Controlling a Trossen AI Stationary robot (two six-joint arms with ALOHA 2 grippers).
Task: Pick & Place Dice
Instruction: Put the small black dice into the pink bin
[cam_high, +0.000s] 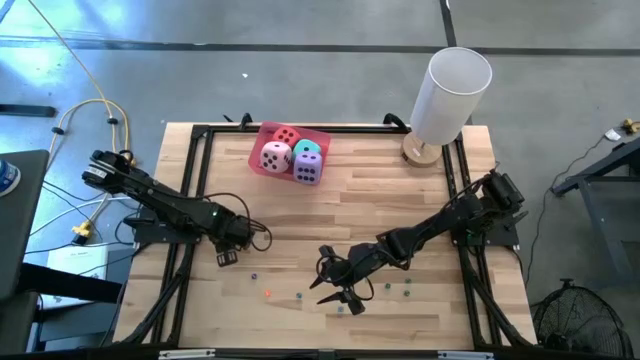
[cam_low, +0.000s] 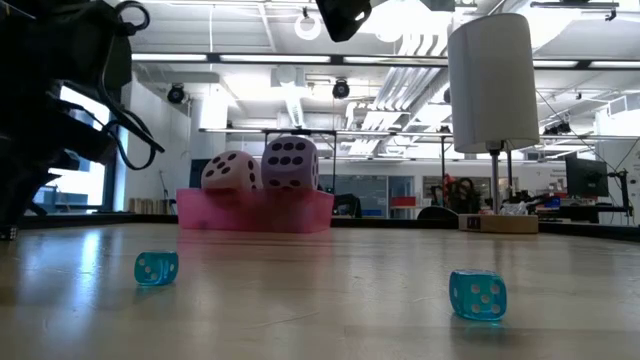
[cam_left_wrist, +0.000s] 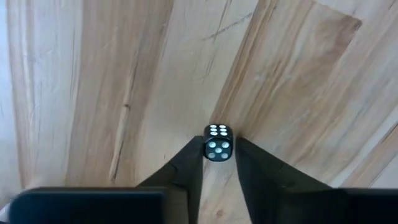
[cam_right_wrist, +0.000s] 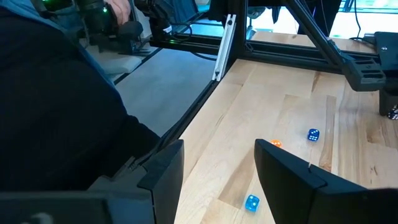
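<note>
Left gripper (cam_left_wrist: 219, 163) is low on the table at centre-left of the high view, fingers (cam_left_wrist: 186, 165) pinched on a small black die (cam_left_wrist: 217, 143). In the left wrist view the die sits right at the fingertips, touching both. I'd call it clamped, but only just.

Risks as I see them:
- Grip is at the very tips. If the die is caught off-centre it can squirt out when I lift. It's tiny and hard, so it would skitter across the wood.
- I can't tell if the die is off the table yet. Dragging it sideways now could twist it out of the pinch.
- The tray (cam_high: 262, 163), upper centre of the high view, already holds the four big dice (cam_high: 291, 154), packed tight. A small die dropped from height may bounce off them and out.

Right gripper (cam_right_wrist: 217, 180) hangs above the table at lower centre of the high view, jaws apart and empty. Small loose dice lie scattered around and under it: a blue die (cam_right_wrist: 252, 203) sits between its fingers in the right wrist view, an orange one (cam_right_wrist: 275, 144) and another blue (cam_right_wrist: 313, 134) beyond. If that arm drops blind it could knock them around.

Lamp (cam_high: 448, 100) at upper right is well clear of the left arm's path.
</note>
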